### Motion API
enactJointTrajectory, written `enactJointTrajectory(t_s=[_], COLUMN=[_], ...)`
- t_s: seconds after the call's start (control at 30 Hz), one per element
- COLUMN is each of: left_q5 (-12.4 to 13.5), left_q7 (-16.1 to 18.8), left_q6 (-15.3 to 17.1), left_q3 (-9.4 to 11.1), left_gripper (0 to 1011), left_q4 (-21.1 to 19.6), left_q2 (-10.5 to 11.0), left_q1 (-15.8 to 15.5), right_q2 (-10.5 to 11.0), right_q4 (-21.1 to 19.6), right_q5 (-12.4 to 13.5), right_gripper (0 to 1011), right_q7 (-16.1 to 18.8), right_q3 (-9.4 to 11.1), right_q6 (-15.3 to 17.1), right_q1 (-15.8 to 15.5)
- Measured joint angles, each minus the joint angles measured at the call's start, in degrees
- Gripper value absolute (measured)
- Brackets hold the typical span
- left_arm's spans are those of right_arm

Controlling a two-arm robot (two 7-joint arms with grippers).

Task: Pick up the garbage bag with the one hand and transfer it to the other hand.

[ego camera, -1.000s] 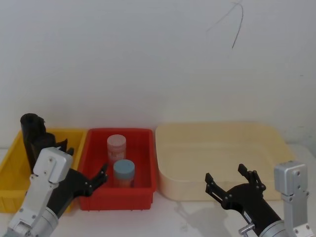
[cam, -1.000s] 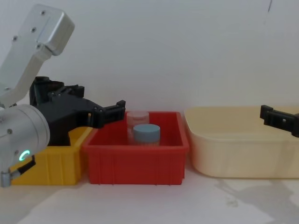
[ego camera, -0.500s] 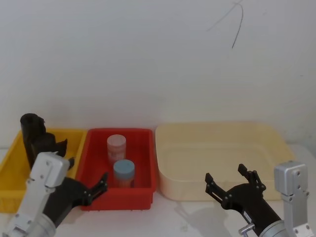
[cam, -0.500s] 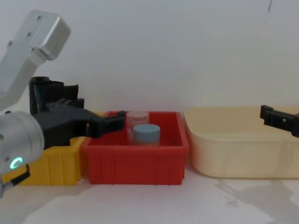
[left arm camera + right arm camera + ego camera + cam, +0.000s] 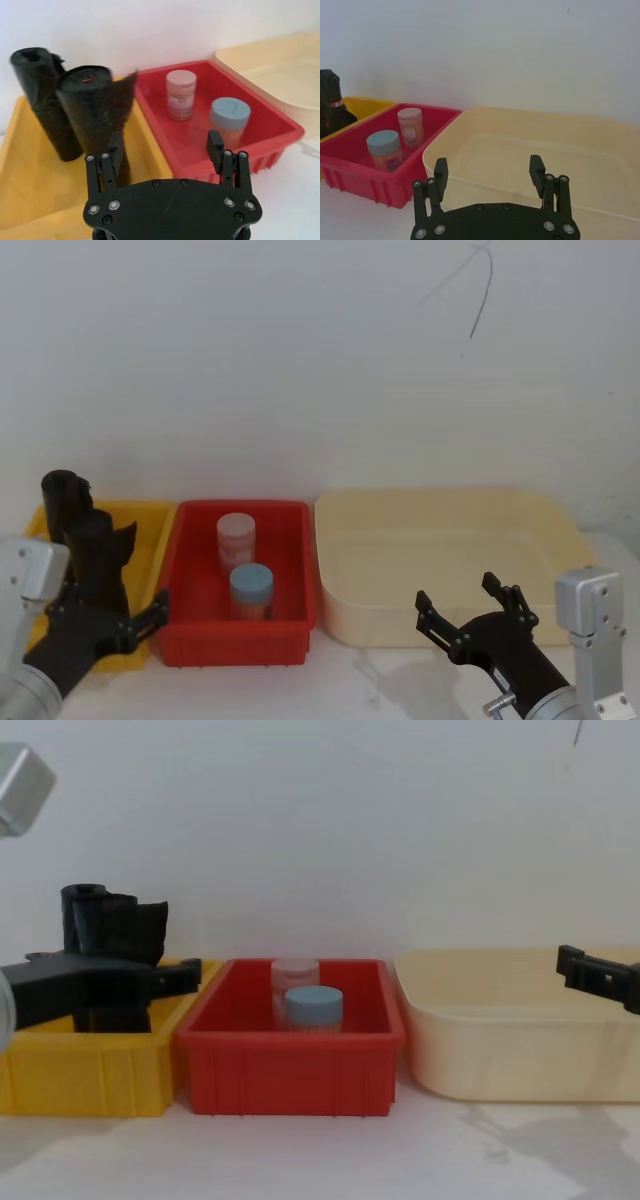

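Two garbage bags (image 5: 37, 95), upright in rear of yellow bin (image 5: 20, 190).
Likely light, soft, slippery film; take mid-body. Left gripper (image 5: 165, 142) and right gripper (image 5: 489, 167) both spread, empty.

Here's the red plastic bin (image 5: 290, 1072), dead centre for us, with a blue-lidded jar (image 5: 313, 1007) and a pink-lidded clear jar (image 5: 295, 970) inside. Just left of it, the yellow plastic bin (image 5: 80, 1072) holds two tall black crinkled garbage bag rolls (image 5: 84, 920) upright. The black left gripper (image 5: 172, 978) hovers there, pointing toward the red bin. Right of it we see the cream plastic tub (image 5: 500, 1050), with the black right gripper (image 5: 585, 970) at its near side.
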Motion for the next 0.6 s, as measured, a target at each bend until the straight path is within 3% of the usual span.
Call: enactJointTrajectory(t_s=[0.3, 0.6], left_q5=[-2.7, -3.2], left_q7=[-1.0, -1.5], left_q6=[2.5, 4.2], left_q3=[-2.5, -3.4], left_gripper=[1001, 1001], left_q4=[2.8, 5.5], left_q2=[-0.7, -1.3], left_q1=[-2.8, -5.7], right_q2=[0.0, 0.0], right_q4=[0.0, 0.0], right_q5=[0.0, 0.0], right_gripper=[1001, 1001], right_q7=[0.0, 0.0], right_q3=[0.0, 0.0], right_q6=[0.0, 0.0], right_q1=[0.0, 0.0])
